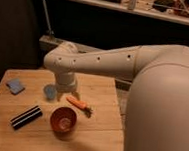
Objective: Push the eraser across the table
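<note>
Showed the eraser [26,117] flat on the bench [97,135] at 9 o'clock from the red bowl [63,120], judged light, stiff, easy sliding if nudged broadside mid-length; the jaws were part open, under the arm [94,62] near bench centre.

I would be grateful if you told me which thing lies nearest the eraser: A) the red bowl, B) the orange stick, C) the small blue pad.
A: the red bowl sits just beside the eraser on the table, while the gripper hangs farther back, near the table's middle, apart from the eraser.
</note>
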{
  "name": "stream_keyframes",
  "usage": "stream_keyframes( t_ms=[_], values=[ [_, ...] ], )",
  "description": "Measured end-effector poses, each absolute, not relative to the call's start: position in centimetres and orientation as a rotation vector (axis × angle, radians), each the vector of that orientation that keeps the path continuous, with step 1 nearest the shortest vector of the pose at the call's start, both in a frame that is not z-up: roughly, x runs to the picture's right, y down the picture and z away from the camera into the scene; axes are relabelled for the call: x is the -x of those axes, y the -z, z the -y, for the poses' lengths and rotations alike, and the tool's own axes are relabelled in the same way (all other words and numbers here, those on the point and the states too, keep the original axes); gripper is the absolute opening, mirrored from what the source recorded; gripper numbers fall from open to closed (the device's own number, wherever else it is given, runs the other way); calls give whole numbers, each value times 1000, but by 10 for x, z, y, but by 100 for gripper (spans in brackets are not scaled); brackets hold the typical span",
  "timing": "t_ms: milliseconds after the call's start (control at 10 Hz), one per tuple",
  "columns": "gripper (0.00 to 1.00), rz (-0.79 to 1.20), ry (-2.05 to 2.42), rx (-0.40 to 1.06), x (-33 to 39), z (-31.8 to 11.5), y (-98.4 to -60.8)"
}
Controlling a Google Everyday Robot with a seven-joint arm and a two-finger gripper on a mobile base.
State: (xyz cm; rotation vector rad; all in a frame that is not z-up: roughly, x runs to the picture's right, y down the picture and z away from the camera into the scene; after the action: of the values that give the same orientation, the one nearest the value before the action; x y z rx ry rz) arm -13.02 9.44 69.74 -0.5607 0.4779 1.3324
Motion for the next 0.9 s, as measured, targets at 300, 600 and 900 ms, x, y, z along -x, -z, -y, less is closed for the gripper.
stream_keyframes(
  t_ms=[300,600,900],
  values=[
    [65,-430,-1244,559,177,-86,-694],
    [65,-376,-1185,584,223,-81,-698],
    [65,-334,-1144,592,263,-78,-706]
  ],
)
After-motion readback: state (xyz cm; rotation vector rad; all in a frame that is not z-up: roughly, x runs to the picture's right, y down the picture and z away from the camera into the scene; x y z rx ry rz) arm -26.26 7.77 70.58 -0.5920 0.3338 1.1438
